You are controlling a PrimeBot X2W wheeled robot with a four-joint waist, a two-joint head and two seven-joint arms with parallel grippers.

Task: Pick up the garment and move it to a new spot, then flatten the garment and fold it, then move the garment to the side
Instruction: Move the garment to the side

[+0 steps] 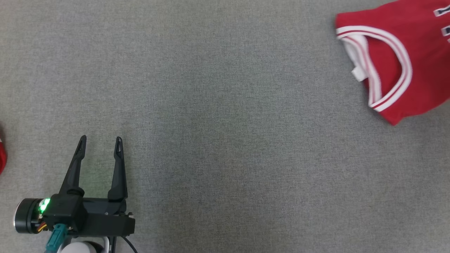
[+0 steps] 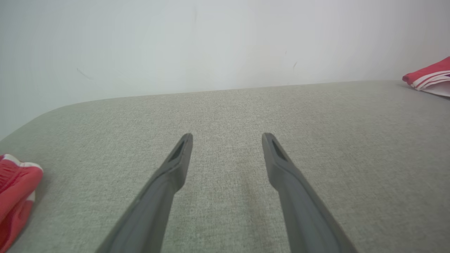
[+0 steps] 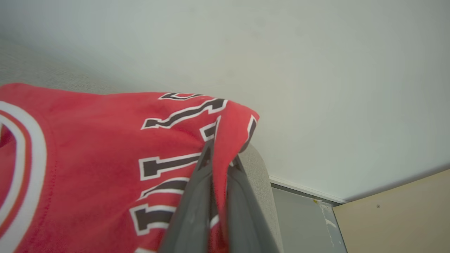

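Jersey, red knit with white-striped trim and black lettering (image 1: 425,70), lies at far right corner of grey upholstered surface (image 1: 225,105). Right end effector (image 3: 219,154) clamped on its fold; left end effector (image 1: 100,140), fingers apart and empty, sits well away, near left.

left hand (image 1: 101,138) spread open, right hand (image 3: 221,157) clamped on the garment (image 3: 88,140).

Two red garments: jersey (image 1: 397,59), far right corner of grey surface (image 1: 225,105); second garment (image 1: 1,158), left edge. Two grippers: left gripper (image 1: 100,140), right gripper (image 3: 221,156).
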